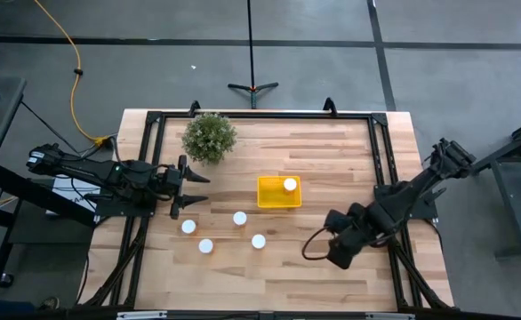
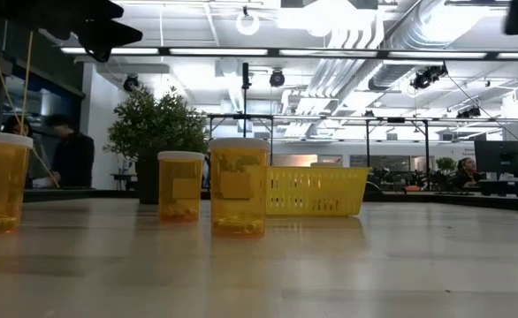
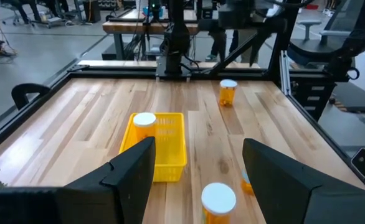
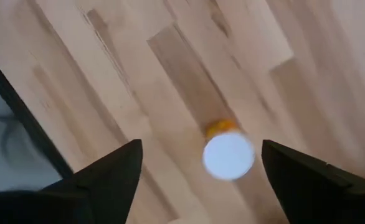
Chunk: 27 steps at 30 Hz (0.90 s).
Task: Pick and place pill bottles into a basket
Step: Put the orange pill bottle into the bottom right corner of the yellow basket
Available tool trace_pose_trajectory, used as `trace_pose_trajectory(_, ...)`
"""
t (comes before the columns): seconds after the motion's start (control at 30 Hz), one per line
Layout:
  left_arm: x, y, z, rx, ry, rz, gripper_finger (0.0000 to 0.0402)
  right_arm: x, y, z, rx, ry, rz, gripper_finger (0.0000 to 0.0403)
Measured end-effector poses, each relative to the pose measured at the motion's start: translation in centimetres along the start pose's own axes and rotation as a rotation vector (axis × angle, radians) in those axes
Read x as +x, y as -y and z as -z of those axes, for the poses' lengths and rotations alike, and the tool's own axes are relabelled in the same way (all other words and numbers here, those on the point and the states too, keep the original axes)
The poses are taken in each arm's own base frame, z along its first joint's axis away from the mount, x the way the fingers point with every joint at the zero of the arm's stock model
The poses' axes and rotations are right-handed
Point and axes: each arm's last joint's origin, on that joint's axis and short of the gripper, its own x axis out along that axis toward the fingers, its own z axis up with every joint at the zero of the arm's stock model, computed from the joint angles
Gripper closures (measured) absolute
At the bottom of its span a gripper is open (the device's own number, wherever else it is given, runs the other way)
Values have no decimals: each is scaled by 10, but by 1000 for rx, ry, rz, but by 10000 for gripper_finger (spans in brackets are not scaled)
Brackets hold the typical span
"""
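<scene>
The yellow basket (image 1: 268, 201) stands mid-table with one white-capped pill bottle (image 1: 290, 185) inside it. Several more pill bottles (image 1: 240, 218) stand upright on the wood to the basket's near left. My right gripper (image 4: 201, 146) points down, open, above another upright pill bottle (image 4: 228, 155), its fingers well clear on either side of the cap. In the high view that gripper (image 1: 336, 247) hides this bottle; the left wrist view shows the bottle (image 3: 228, 92) standing alone. My left gripper (image 1: 188, 188) waits open at the table's left, aimed level toward the basket (image 3: 164, 155).
A bushy potted plant (image 1: 210, 137) stands at the far left of the table. A black frame (image 1: 376, 142) runs around the table's edges. Bare wood lies between the basket and my right arm. People and desks show in the room behind.
</scene>
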Motion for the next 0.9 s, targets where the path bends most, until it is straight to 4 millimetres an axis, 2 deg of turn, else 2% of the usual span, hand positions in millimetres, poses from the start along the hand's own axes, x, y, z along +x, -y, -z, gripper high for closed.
trace_pose_trajectory(0.17, 0, 0, 1, 2, -9, 0, 126, 2, -4, 10, 140, 26, 15, 78)
trace_pose_trajectory(0.33, 0, 0, 1, 2, -9, 0, 126, 16, -10, 15, 221, 7, 88, 84)
trace_pose_trajectory(0.53, 0, 0, 1, 2, -8, 0, 126, 36, -12, 16, 206, -33, 209, 84)
trace_pose_trajectory(0.9, 0, 0, 1, 2, -8, 0, 126, 41, -12, 16, 143, 18, 229, 84)
